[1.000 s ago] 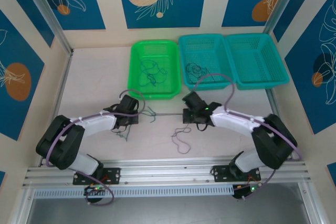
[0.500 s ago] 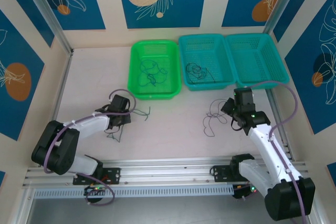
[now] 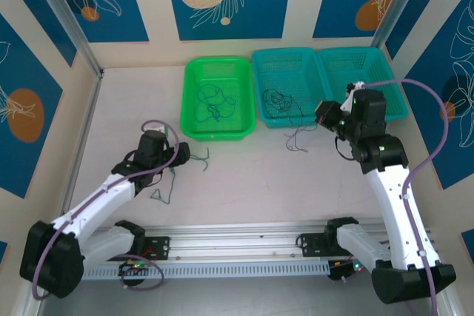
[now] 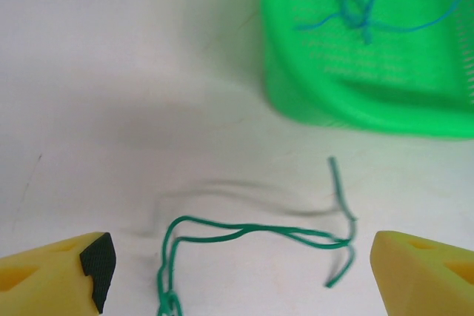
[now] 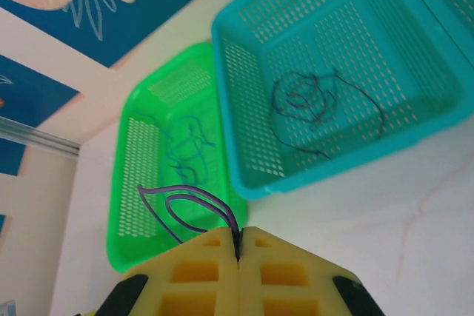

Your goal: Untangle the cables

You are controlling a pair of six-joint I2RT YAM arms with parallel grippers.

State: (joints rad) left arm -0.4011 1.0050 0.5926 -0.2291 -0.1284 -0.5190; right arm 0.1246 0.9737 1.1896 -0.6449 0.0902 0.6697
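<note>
Table: pale top, baskets lined along the far edge.
Green basket: middle of that far edge, holding curled blue-green strands.
Teal basket: right alongside, cradling a dark coil.
Right gripper: up by the teal basket's near right corner, clamped tight on a dark strand, looping out in front.
Left gripper: down low, left of the table's middle, spread wide, gripping nothing.
Green cable: flat on the table between those open fingers, just short of the green basket.

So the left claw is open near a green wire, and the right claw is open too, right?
No. The left gripper is open near the green wire, but the right gripper is shut, pinching a thin dark wire, as the right wrist view shows.
</note>
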